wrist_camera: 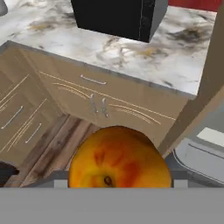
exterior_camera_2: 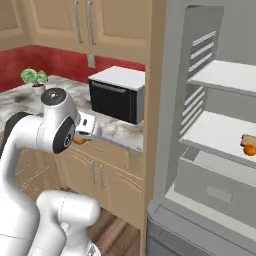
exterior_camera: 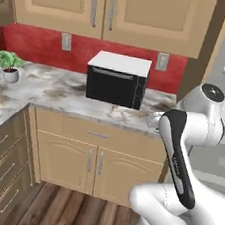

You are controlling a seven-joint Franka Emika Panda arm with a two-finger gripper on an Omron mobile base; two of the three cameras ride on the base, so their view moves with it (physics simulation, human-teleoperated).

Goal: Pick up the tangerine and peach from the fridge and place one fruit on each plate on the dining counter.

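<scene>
Clearly the tall grey metal fridge (exterior_camera_2: 210,150) is the biggest thing, open in the right base view, with two flat white inner shelves showing and one pale grey drawer below them. On the lower shelf, at its far right, sits one small, smooth, plain orange tangerine (exterior_camera_2: 248,149), touching a brownish item behind it that is too cut off to identify. Beside the fridge runs a white and grey marbled worktop (exterior_camera: 51,94) over tan wooden cupboards (exterior_camera: 78,160) with slim metal handles. On that worktop stands one boxy black microwave with a white top (exterior_camera: 117,79), and further left one small green potted plant (exterior_camera: 9,66). The two-finger gripper (exterior_camera_2: 80,140) hangs over the cupboard front, clamped on the round orange-red peach with darker reddish blotches (wrist_camera: 119,161); the fruit bulges large at the bottom of the hand view, hiding the fingertips.
</scene>
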